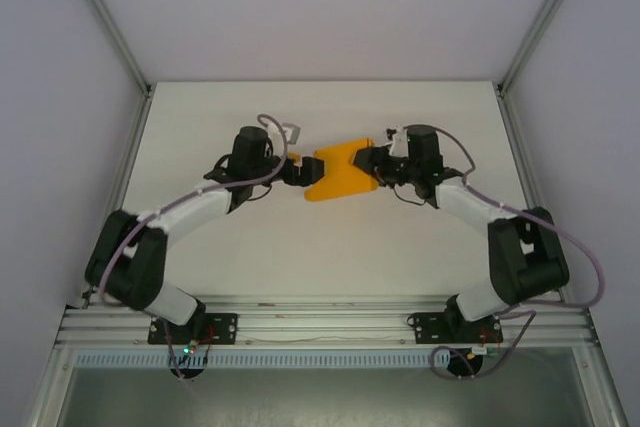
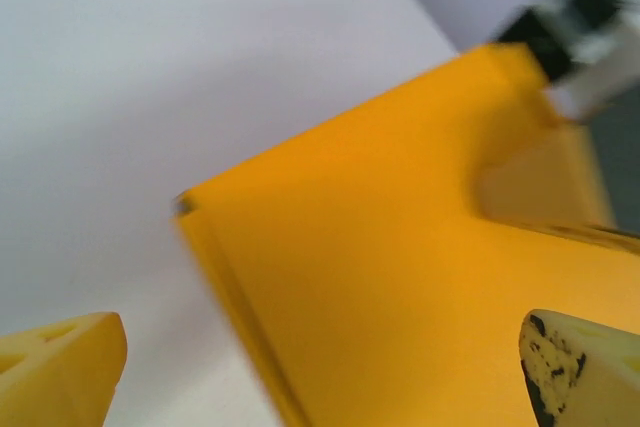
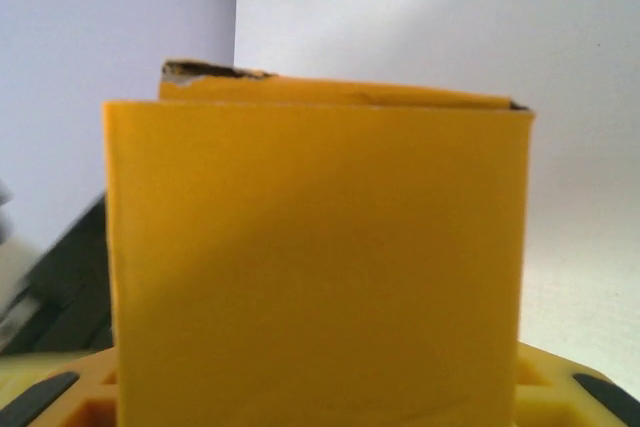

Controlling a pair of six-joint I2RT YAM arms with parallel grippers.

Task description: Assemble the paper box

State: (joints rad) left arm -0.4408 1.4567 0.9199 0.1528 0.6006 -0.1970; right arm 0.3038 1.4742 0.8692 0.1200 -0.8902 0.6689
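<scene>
White tabletop (image 1: 300, 247) lay between pale walls, and we found the paper box (image 1: 338, 173) near its middle, between the two grippers. We saw the left gripper (image 1: 293, 173) open beside the box's left end. In the left wrist view its fingers (image 2: 62, 369) were spread wide, one clear of the card's edge and the other over the orange panel. We saw the right gripper (image 1: 370, 159) at the box's right end. From its wrist an orange panel stood square across the view and hid the fingertips, so we could not tell whether they gripped it.
</scene>
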